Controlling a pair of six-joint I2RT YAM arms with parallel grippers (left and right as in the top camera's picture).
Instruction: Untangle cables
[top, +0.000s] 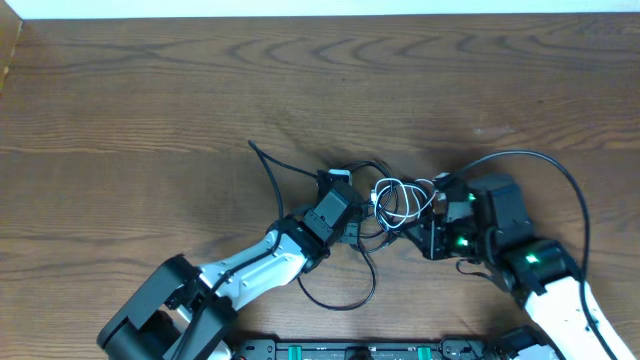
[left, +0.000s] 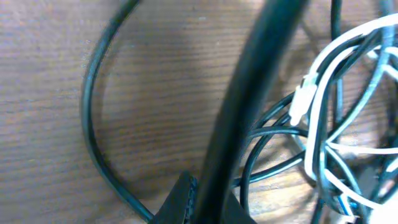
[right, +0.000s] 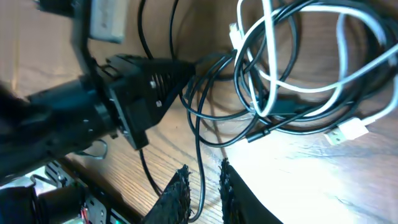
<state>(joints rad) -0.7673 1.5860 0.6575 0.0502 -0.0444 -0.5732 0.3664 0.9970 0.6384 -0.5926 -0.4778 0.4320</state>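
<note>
- Wooden table carries one tangle near its middle.
- Left gripper: fingers pressed together on a black cable; I think it should hold firm, as an anchor.
- Between both grippers lie the cables, black ones and a white one, knotted together.
- Right gripper: fingers slightly apart, a thin black strand lying beyond their tips; better to close on that strand only, then pull away slowly.

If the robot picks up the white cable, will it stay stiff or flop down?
Probably floppy: the white cable lies in loose curvy loops, so it should droop from wherever it's pinched. It looks thin, so likely light. It's looped through the black cables, so those would probably drag along too.
</note>
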